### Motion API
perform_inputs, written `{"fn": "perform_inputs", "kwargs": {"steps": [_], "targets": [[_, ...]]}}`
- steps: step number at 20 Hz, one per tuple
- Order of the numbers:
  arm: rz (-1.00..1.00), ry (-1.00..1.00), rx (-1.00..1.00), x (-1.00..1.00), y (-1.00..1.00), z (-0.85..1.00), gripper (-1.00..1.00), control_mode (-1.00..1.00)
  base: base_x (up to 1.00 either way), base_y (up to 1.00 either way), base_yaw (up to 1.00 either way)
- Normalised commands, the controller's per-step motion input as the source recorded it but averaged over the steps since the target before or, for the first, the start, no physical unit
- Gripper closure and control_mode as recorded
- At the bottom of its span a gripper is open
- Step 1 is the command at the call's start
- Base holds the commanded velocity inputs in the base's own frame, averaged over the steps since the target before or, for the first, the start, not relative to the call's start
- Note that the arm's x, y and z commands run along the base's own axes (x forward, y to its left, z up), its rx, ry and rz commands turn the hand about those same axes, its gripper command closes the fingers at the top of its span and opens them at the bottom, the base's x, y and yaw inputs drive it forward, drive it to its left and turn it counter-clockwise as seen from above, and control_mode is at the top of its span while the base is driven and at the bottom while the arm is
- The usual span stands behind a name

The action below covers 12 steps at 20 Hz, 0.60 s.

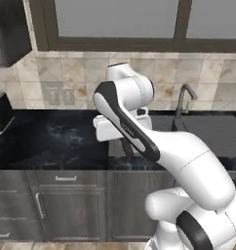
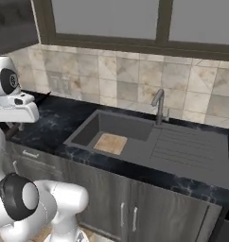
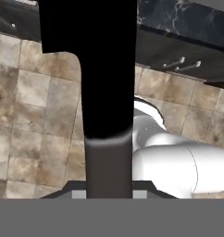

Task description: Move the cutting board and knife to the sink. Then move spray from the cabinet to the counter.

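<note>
tool [image 3: 109, 192]: clamped on knife [image 3: 93, 69], blade black, handle grey | cutting board [image 2: 110, 143]: flat in sink [image 2: 192, 156]

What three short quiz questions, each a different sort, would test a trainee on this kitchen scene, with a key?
1. True or false: the cutting board lies in the sink.
2. What is the gripper shut on? A) spray B) knife C) faucet
3. Fill in: the faucet stands behind the ____.

Key: 1 true. 2 B, the knife, its black blade running up the hand view from the handle between the fingers. 3 sink.
</note>
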Motion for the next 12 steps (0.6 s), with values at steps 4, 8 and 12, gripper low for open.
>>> {"fn": "perform_inputs", "kwargs": {"steps": [4,8,12], "targets": [[0.00,0.00,0.00,0.00,0.00,0.00,1.00,1.00,0.01,-0.82,-0.45],[0.00,0.00,0.00,0.00,0.00,0.00,1.00,1.00,0.33,-0.38,-0.36],[0.00,0.00,0.00,0.00,0.00,0.00,1.00,1.00,0.54,0.09,-0.32]]}}
